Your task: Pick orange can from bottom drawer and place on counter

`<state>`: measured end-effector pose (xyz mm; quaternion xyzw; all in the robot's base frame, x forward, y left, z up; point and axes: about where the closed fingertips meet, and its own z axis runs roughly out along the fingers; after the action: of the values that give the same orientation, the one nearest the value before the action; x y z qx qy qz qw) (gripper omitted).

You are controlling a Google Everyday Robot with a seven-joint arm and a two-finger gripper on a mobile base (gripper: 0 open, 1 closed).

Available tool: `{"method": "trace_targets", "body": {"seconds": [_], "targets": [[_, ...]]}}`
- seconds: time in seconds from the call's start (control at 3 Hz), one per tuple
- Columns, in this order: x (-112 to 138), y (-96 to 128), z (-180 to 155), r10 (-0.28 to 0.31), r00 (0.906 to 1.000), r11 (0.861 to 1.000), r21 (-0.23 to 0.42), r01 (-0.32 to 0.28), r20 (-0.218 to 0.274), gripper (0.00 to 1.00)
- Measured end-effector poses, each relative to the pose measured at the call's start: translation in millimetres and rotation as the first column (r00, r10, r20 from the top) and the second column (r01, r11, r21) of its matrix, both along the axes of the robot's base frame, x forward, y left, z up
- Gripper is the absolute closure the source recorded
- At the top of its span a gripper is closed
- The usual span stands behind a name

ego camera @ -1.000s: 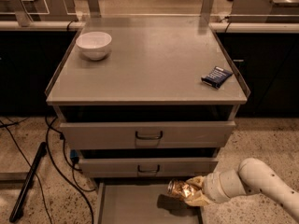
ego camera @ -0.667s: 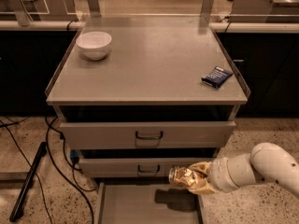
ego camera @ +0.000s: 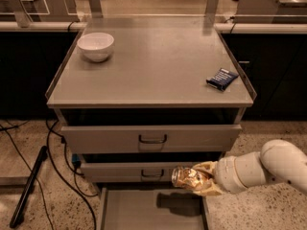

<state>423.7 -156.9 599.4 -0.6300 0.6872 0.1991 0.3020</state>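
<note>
My gripper (ego camera: 197, 180) comes in from the lower right on a white arm and is shut on the orange can (ego camera: 184, 178). The can lies sideways in the fingers, its shiny metal end pointing left. I hold it in the air above the open bottom drawer (ego camera: 144, 211), in front of the middle drawer's face. The can's shadow falls on the drawer's bare floor. The counter (ego camera: 153, 61) is the broad grey top above.
A white bowl (ego camera: 96, 46) stands at the counter's back left. A dark blue packet (ego camera: 222, 78) lies near its right rim. Two upper drawers with loop handles (ego camera: 152, 139) are shut. Cables and a dark bar (ego camera: 29, 186) lie on the floor at left.
My gripper has lifted the orange can up from lower down over the bottom drawer to the height of the middle drawer front. The arm has risen with it.
</note>
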Motion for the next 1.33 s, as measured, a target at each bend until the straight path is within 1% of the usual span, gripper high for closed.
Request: {"method": "trace_targets", "body": {"seconds": [0.33, 0.67, 1.0, 1.33], "targets": [[-1, 11, 79, 0.016, 0.9988, 1.0, -0.026, -0.014, 0.045, 1.0], [17, 11, 178, 0.036, 0.988, 0.993, -0.117, -0.018, 0.151, 1.0], [20, 11, 181, 0.03, 0.9882, 0.993, -0.119, -0.012, 0.15, 1.0], [36, 11, 198, -0.002, 0.9886, 0.991, -0.133, 0.023, 0.15, 1.0]]}}
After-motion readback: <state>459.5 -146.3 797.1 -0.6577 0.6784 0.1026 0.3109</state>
